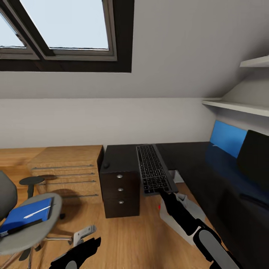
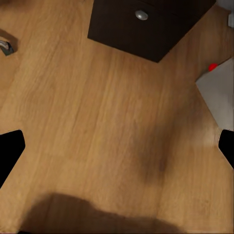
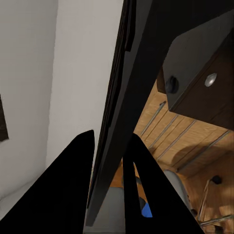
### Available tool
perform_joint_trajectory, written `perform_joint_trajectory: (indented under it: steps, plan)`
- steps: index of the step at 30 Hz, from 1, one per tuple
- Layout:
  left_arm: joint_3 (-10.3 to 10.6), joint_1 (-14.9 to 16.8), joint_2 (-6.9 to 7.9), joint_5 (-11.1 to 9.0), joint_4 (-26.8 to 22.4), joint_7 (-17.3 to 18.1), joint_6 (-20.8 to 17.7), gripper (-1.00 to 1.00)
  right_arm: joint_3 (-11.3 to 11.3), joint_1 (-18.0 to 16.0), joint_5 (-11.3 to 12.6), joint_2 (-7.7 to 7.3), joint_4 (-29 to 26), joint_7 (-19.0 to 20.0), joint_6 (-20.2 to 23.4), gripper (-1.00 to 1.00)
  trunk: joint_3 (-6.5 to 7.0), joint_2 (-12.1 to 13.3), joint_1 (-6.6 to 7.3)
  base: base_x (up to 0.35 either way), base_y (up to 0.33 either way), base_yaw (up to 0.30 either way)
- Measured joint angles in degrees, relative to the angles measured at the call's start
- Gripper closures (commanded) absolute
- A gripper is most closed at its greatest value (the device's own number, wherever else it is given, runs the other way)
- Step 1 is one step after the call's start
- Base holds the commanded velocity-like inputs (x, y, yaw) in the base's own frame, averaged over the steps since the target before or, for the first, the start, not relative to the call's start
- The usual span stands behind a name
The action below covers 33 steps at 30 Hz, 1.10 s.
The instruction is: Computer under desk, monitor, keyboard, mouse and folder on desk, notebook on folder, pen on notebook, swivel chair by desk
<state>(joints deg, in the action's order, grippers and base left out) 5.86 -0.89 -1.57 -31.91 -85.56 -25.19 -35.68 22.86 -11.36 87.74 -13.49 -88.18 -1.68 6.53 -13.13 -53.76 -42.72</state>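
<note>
Slim dark grey keyboard (image 1: 154, 169) pinched at its near end, sticking out over long black L-shaped desk (image 1: 194, 157). Bright blue flat folder (image 1: 26, 214) on grey swivel chair (image 1: 35, 228) seat. Pale grey computer tower (image 1: 183, 218) on floor.

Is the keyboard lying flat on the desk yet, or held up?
Held up. The right gripper is shut on the keyboard by its near edge; that end overhangs the desk above the floor.

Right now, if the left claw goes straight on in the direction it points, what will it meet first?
Most likely the bare wooden floor: the left claw points down at it with nothing between. The computer and the desk drawers lie off to the side. Depth is unclear.
</note>
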Motion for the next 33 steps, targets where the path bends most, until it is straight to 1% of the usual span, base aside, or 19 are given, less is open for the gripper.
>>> perform_joint_trajectory:
  steps: [23,26,27,28,33]
  plan:
    - [0.09,0.01,-0.03,0.0,-0.46,-0.02,0.0,-1.0,-0.06,0.03,0.01,-0.09,0.03,0.0,-0.1,1.0,4.14,9.24,5.06,-0.284,-0.244,0.0]
    - [0.09,0.0,-0.07,0.0,-0.46,-0.02,-0.01,-1.0,-0.1,0.05,0.6,-0.09,0.06,0.0,-0.09,1.0,4.68,10.44,5.72,-0.284,-0.244,0.0]
    - [0.09,0.02,-0.01,0.0,-0.46,-0.02,-0.07,-1.0,-0.13,0.06,3.12,-0.09,0.12,-0.01,0.06,1.0,4.86,10.85,5.94,-0.284,-0.244,0.0]
    - [0.09,0.04,0.0,0.0,-0.46,-0.02,-0.08,-1.0,-0.14,0.06,3.51,-0.09,0.13,0.0,0.06,1.0,5.04,11.25,6.16,-0.284,-0.244,0.0]
    - [0.05,0.0,0.0,0.0,-0.46,-0.02,-0.08,-1.0,-0.07,0.05,8.32,-0.09,1.9,0.04,0.05,1.0,5.94,13.26,7.26,-0.284,-0.244,0.0]
